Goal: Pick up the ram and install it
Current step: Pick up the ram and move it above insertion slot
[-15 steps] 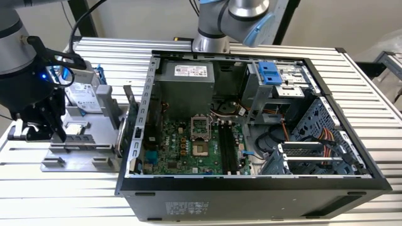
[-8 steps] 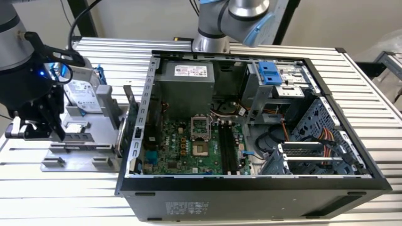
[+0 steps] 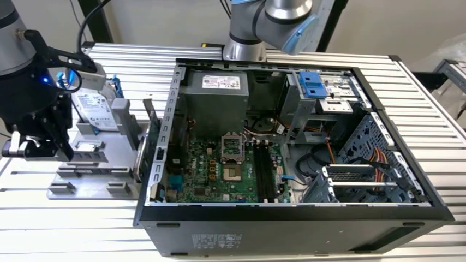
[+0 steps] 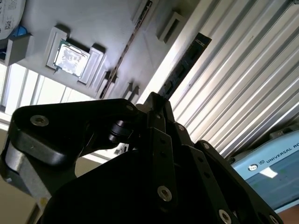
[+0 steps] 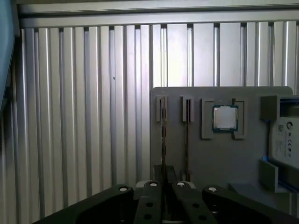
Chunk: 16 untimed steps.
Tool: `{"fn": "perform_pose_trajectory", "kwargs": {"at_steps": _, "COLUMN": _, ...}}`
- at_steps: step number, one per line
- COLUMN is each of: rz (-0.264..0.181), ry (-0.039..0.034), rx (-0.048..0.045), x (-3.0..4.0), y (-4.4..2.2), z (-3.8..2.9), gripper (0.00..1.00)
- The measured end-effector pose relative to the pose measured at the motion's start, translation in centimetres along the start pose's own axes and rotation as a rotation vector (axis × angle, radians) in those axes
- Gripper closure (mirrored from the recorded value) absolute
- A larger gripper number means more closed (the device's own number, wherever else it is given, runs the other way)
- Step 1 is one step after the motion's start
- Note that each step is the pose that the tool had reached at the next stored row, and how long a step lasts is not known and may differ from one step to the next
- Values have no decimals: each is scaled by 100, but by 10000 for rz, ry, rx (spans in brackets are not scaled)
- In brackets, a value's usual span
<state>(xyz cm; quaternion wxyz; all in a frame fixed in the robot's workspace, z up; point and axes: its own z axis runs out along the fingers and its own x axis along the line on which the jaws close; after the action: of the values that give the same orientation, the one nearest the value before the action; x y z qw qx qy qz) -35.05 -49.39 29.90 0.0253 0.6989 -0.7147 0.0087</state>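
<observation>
On the counter (image 3: 437,109), the open computer case (image 3: 291,218) sits central in the exterior view, my arm (image 3: 29,103) at its nine o'clock. In both wrist views the fingers (image 5: 149,200) pinch the ram (image 4: 187,60), its long axis straight out from them.

In the second wrist view the gripper (image 4: 156,100) body hides the near end of the ram (image 4: 187,65), where the closed fingers meet it. The drive (image 4: 7,11) is cut off by that picture's edge, as is the drive (image 5: 286,135) in the first wrist view. In the exterior view the arm (image 3: 273,19) runs out past the left edge. There the gripper covers part of the tray (image 3: 95,183), and what it holds is too small to tell.
</observation>
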Motion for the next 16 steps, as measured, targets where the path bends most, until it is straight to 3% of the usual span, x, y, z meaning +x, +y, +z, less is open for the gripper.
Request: {"fn": "perform_pose_trajectory", "kwargs": {"at_steps": 16, "rz": 0, "ry": 0, "rx": 0, "x": 7, "y": 4, "z": -150, "gripper": 100}}
